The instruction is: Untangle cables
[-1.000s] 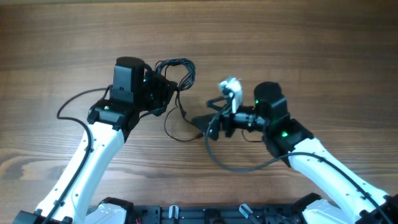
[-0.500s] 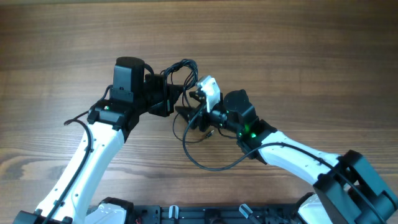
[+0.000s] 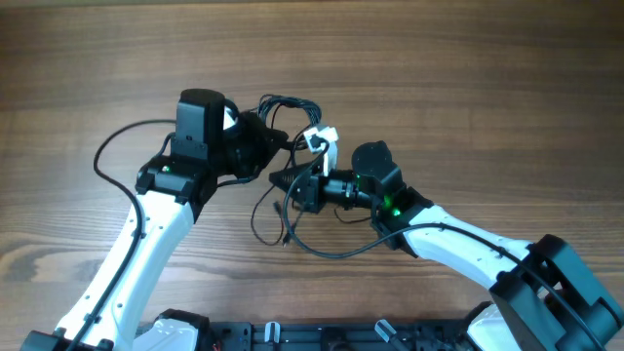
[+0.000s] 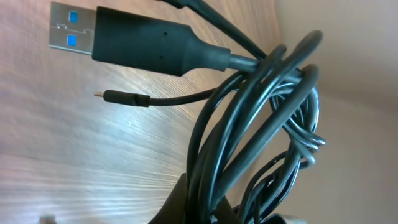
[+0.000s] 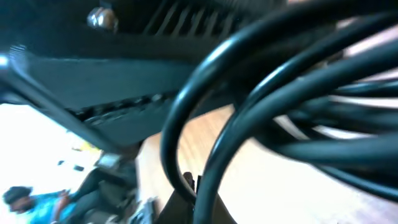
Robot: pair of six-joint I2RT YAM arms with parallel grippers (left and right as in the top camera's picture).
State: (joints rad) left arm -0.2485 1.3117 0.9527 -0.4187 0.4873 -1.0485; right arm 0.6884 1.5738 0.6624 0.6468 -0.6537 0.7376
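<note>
The cables (image 3: 291, 107) are a knot of thin black cords held just above the table's middle. My left gripper (image 3: 265, 144) is shut on the knot's left side. In the left wrist view the looped cables (image 4: 261, 124) rise out of my left gripper (image 4: 208, 208), with a USB plug (image 4: 124, 43) and a small thin plug (image 4: 121, 98) sticking out to the left. Just below the knot, my right gripper (image 3: 283, 181) is shut on a strand. The right wrist view is blurred: cables (image 5: 298, 106) fill it, and one strand runs between the closed fingers of my right gripper (image 5: 199, 199). A loose strand (image 3: 265, 219) hangs down to the table.
Brown wooden table (image 3: 468, 78) all round. A thicker arm wire (image 3: 117, 146) arcs left of the left arm, and another (image 3: 336, 252) loops under the right wrist. The right arm's white wrist camera (image 3: 322, 139) sits close to the knot. A black base rail (image 3: 312, 336) runs along the near edge.
My right gripper swung left from the table's middle to the knot and went from open to shut on a strand. The left gripper kept its hold, hardly moving.
</note>
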